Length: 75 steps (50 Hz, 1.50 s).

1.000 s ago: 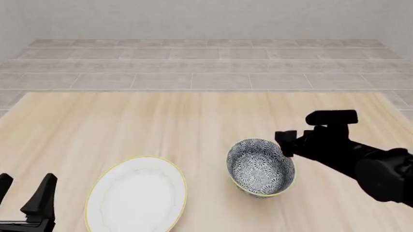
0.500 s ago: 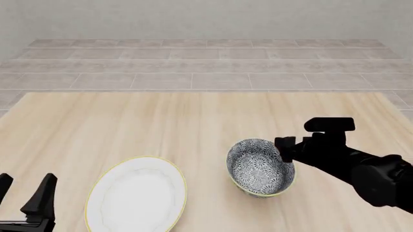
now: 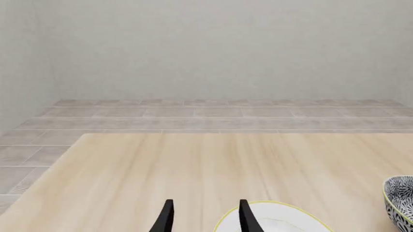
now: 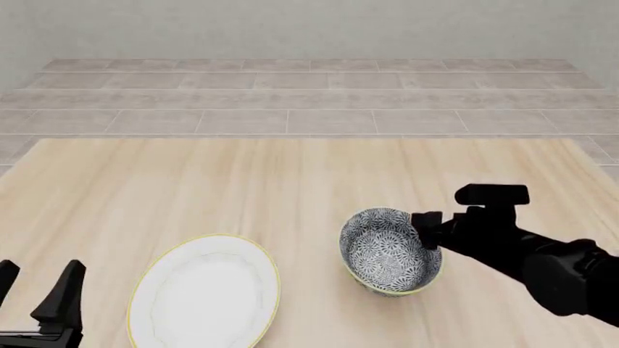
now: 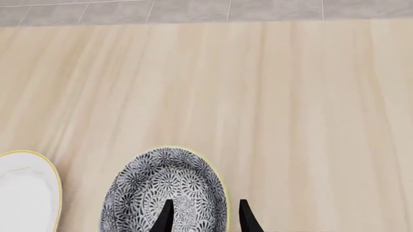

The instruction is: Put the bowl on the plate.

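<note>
Wooden table (image 4: pixel 193 188), tiled floor behind; I see no writing anywhere.
The bowl (image 4: pixel 389 250) sits right of the plate (image 4: pixel 204 292), apart; my right gripper (image 5: pixel 202 217) straddles its rim, jaws parted; left gripper (image 4: pixel 39 293) open.

plate (image 4: pixel 204 293) near-left on table (image 4: pixel 193 188) | bowl (image 4: pixel 390 251) just right of it, apart | right gripper (image 4: pixel 427 233) at bowl's right rim
</note>
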Motion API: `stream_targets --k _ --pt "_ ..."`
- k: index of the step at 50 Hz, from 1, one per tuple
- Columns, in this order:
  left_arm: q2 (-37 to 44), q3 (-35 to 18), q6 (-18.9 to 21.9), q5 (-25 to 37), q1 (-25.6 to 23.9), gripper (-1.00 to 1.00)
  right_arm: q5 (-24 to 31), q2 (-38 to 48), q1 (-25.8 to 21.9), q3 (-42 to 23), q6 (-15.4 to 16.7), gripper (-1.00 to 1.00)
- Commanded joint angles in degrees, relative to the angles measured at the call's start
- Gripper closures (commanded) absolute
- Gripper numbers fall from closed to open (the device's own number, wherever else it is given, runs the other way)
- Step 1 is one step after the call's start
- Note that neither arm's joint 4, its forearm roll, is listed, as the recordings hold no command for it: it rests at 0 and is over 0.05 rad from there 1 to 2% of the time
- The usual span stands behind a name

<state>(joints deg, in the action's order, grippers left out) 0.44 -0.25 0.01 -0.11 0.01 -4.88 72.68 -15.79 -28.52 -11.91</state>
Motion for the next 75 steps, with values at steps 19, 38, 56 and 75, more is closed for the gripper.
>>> stream_targets --k 19,38,56,75 --pt "0.0 0.0 0.0 0.0 0.0 -1.00 -3.6 0.9 0.7 3.6 -1.9 -1.00" --pt "0.0 0.0 0.0 0.0 0.0 -1.00 -5.7 1.4 1.2 5.3 -2.7 -1.00" --pt "0.0 0.0 0.0 0.0 0.0 -1.00 -7.4 2.6 1.5 6.2 -3.4 -1.00" --pt "0.0 0.0 0.0 0.0 0.0 -1.00 -11.1 4.7 1.5 8.0 -4.9 -1.00"
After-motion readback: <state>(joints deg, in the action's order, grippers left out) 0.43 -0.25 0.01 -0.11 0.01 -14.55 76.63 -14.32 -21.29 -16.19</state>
